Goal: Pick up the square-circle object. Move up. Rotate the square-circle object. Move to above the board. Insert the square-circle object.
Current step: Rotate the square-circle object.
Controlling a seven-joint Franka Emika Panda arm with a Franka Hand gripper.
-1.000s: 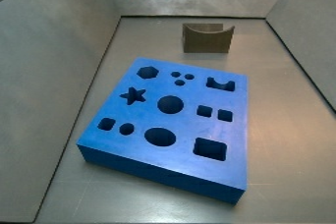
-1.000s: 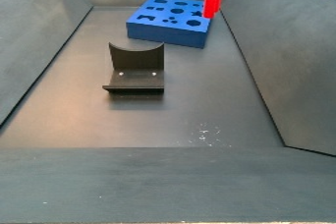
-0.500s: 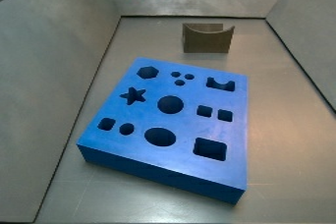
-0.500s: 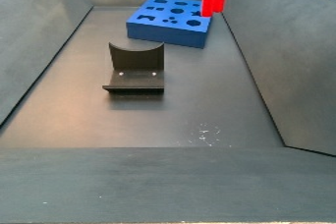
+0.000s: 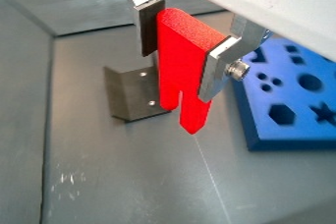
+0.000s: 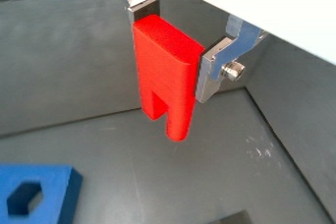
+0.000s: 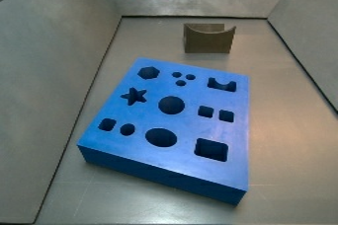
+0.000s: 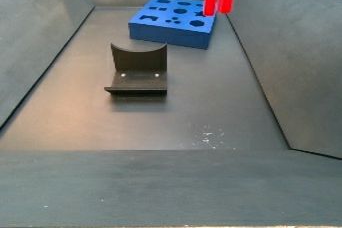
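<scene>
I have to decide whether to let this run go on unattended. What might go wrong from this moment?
1. The pincer grips only the upper part of the red square-circle object, held high in the air; most of it hangs below the pads, so it may slip or tilt during rotation.
2. The blue board has many similar cut-outs close together, so a small offset may jam it on the wrong hole.

In both wrist views the gripper (image 5: 182, 48) (image 6: 175, 49) is high above the floor, its flat silver fingers (image 5: 143, 22) (image 6: 217, 63) clamped on the two outer sides of the square-circle object (image 5: 183, 66) (image 6: 168, 76), which hangs below the fingertips.
</scene>
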